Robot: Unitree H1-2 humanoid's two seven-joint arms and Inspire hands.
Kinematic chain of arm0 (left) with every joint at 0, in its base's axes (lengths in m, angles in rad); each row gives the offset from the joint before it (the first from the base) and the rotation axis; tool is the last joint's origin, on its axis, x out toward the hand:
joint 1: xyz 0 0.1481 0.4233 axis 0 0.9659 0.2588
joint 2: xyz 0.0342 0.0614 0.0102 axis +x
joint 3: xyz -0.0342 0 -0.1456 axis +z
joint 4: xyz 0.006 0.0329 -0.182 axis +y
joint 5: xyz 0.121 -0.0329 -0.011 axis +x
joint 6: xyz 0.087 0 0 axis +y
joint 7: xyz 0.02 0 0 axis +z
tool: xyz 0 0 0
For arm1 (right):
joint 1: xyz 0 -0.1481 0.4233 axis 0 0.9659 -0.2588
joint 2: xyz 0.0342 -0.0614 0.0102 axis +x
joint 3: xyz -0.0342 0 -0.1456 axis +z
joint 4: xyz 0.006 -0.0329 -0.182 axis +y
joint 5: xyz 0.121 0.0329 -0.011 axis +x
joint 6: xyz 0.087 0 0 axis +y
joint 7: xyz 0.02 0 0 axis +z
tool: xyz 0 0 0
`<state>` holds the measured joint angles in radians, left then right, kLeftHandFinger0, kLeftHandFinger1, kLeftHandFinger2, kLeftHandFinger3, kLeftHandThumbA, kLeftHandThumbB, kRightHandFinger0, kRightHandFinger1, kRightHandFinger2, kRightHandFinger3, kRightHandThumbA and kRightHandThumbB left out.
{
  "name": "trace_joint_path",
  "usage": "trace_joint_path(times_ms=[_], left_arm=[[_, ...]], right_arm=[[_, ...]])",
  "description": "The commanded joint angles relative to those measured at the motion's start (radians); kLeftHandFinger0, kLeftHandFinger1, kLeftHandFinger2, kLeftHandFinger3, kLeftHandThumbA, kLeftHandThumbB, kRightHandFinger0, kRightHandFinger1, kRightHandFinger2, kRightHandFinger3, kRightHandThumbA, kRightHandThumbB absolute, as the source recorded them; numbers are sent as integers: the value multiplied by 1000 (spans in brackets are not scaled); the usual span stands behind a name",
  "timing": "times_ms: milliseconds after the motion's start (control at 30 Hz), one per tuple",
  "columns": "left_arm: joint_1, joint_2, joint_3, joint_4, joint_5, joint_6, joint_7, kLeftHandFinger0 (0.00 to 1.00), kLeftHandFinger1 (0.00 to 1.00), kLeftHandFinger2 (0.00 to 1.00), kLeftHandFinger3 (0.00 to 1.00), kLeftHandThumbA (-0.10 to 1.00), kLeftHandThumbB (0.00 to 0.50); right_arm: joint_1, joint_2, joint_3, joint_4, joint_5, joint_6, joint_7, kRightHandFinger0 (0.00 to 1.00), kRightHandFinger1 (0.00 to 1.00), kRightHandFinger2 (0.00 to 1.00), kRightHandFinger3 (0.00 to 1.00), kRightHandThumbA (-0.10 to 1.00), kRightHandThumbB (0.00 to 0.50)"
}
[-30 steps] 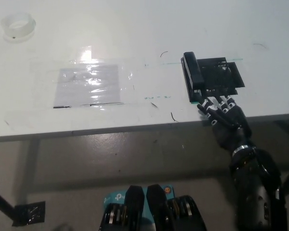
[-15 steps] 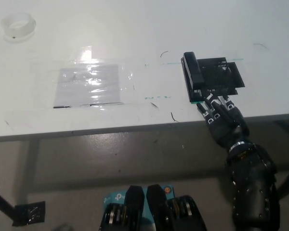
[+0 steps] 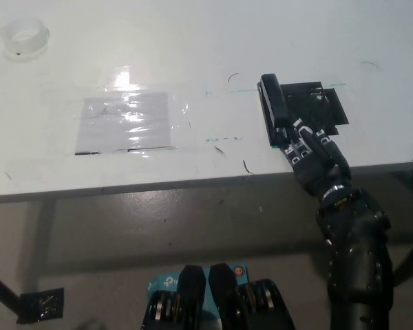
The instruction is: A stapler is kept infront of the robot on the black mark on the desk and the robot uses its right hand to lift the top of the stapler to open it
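The white table (image 3: 193, 62) carries the black mark (image 3: 316, 110) at its near right, and the stapler (image 3: 274, 106) is laid along that mark's left edge, its top seemingly not yet raised. The approach step is judged to be in hand: the right hand (image 3: 313, 155) is stretched over the mark's near edge, fingers (image 3: 299, 134) extended, slightly apart and holding nothing, just right of the stapler's near end. Next, the fingertips would need to be hooked under the top and lifted.

The black right arm rises from the lower right of the frame, its right robot hand (image 3: 313, 157) stretched flat toward right of centre, fingers (image 3: 297, 137) extended and slightly apart, palm down. The left robot hand is partly in view at the lower left edge.
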<state>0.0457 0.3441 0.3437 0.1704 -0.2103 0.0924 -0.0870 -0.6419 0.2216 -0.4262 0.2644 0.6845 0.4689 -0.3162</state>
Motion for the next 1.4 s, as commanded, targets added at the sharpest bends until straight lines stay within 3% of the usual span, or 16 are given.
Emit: trace_joint_path(times_ms=[0,100,200,367,633,800,1000,1167,1333,1367], left_arm=[[-11,10,10,-2,-16,-31,-6,369,452,620,819,574,2],[-12,11,11,3,-23,-38,-11,339,440,616,814,569,5],[-3,11,9,-13,-10,-21,0,373,461,639,815,591,7],[0,12,7,-2,-12,-36,-8,387,474,641,811,607,6],[10,10,11,16,-16,-50,-9,367,448,616,801,601,9],[18,8,13,14,-17,-46,-6,381,452,607,789,603,26],[23,4,13,6,-19,-40,-6,382,454,620,782,597,13],[24,2,11,6,-12,-44,-2,408,477,628,791,603,16],[35,3,7,19,-11,-67,-15,422,494,646,832,631,0],[35,3,9,20,-17,-69,-18,418,476,636,826,631,0]], right_arm=[[-84,21,-6,1,27,-10,-19,792,899,975,1000,897,0],[-91,22,-6,8,26,-15,-14,785,876,941,1000,876,0],[-105,27,-15,18,43,-16,-13,816,898,952,1000,870,0],[-145,27,-6,24,27,-20,-27,787,862,918,1000,864,0],[-296,9,-6,72,26,-45,-31,721,786,842,983,898,0],[-419,1,-24,114,39,-54,-55,727,802,845,984,882,0],[-525,-6,-28,176,15,-76,-95,708,774,785,842,833,3],[-555,-9,-24,223,10,-88,-93,683,774,787,869,853,4],[-550,-21,-7,278,-19,-118,-67,736,809,835,879,860,0],[-565,-38,-3,338,-42,-158,-57,714,785,806,864,845,0]])
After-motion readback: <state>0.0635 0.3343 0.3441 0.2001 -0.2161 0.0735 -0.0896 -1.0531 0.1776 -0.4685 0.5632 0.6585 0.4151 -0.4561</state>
